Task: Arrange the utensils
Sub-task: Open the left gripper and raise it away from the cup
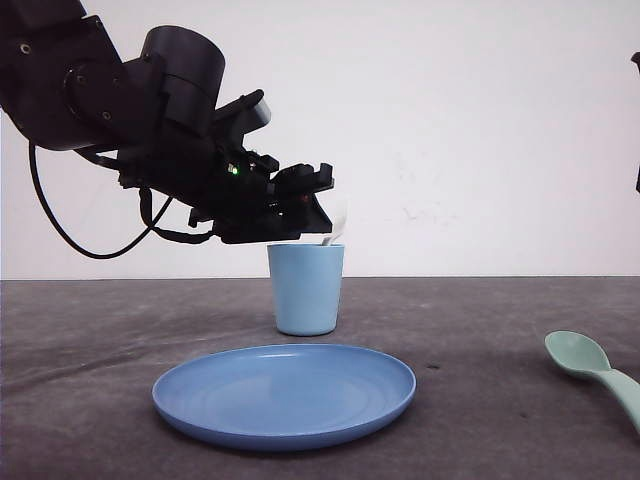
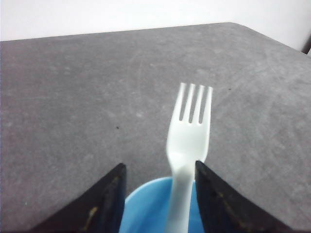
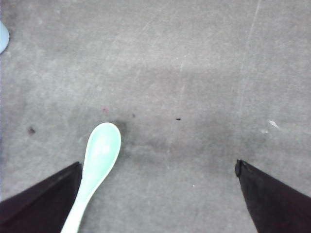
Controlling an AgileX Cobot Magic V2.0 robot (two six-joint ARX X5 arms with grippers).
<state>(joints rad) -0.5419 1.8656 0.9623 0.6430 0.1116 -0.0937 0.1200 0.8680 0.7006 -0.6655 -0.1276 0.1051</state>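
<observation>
One fork (image 2: 188, 141), spoon (image 3: 99, 160), cup (image 1: 306, 288) (blue), plate (image 1: 284, 392).

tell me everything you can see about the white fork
The white fork looks like smooth, slightly glossy plastic, with four short tines and a narrow handle. It stands tines up between the fingers of the left gripper, its neck against one finger, and its handle runs down into the light blue cup. In the front view just a pale sliver shows above the cup's rim, beside the gripper. The fingers do not pinch it.
</observation>
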